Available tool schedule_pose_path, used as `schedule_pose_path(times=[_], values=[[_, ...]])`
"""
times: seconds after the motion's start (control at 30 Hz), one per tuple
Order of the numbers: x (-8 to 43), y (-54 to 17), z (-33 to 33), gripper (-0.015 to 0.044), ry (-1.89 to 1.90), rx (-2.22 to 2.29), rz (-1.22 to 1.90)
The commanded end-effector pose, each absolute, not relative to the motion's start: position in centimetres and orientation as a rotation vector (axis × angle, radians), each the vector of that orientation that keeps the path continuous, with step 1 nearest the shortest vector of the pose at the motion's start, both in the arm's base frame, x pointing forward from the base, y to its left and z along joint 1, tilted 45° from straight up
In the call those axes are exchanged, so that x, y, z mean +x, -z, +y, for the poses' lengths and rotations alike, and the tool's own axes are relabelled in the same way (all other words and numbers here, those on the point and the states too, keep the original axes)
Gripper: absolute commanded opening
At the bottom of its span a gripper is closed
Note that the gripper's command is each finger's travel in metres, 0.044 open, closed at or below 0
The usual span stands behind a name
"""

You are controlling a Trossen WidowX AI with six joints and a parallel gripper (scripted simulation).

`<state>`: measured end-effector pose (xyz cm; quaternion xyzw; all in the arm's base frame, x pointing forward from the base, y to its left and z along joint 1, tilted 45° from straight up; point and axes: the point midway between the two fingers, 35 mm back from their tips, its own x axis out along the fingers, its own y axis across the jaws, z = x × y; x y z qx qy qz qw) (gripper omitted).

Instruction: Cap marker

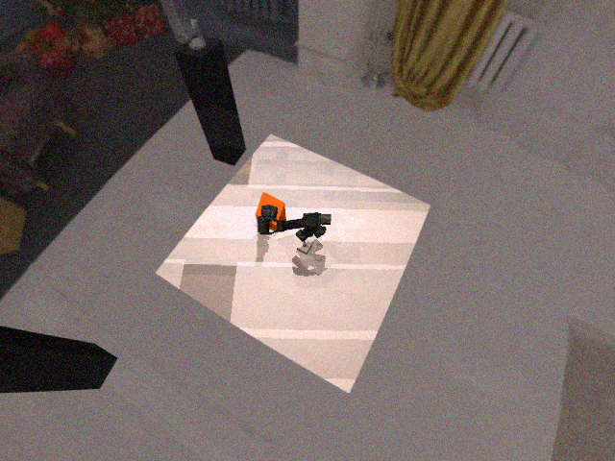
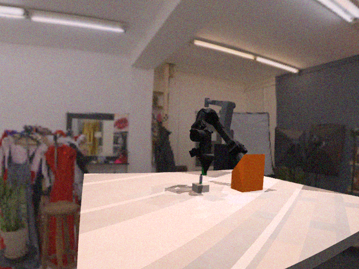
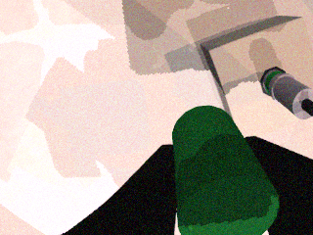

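Marker-capping gear sits on a pale striped worktop (image 2: 150, 219), the broadest thing in the exterior view, running from the near edge back toward the far wall. On it, at about 2 o'clock from the holder block, stands an orange wedge-shaped block (image 2: 248, 172), well apart from the holder. Behind the wedge rises the black arm (image 2: 216, 127), which bends over and points straight down, ending in the gripper (image 2: 204, 169) hanging above the holder.

From the top view the arm (image 1: 293, 224) reaches out from beside the orange block (image 1: 270, 202) toward 3 o'clock, with its wrist over the holder block (image 1: 308, 246).

Next in size is the grey holder block (image 2: 200, 188), a small cube resting on the worktop. The marker (image 2: 200, 178) stands upright in it, a thin grey stem with a dark tip.

Smallest is the green cap (image 2: 203, 171). The fingers are clamped on it, and its lower end pokes out beneath them, just above and slightly toward 1 o'clock of the marker's tip, not touching it.

In the wrist view the cap (image 3: 222, 179) fills the lower middle, rounded end forward. The marker (image 3: 288, 92) lies at about 2 o'clock from it, its grey barrel standing out of the holder block (image 3: 235, 46), clearly apart from the cap.
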<state>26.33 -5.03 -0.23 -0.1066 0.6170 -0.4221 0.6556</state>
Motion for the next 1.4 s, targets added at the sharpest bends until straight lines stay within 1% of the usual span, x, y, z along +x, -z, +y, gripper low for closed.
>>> schedule_pose_path(times=[0.0, 0.53, 1.37], values=[[25.9, -0.8, -5.6, 0.0000, 0.957, -0.253, 1.401], [24.6, -4.5, -7.6, 0.0000, 0.963, -0.257, 1.401], [24.3, -2.1, -9.9, 0.0000, 0.962, -0.257, 1.401]])
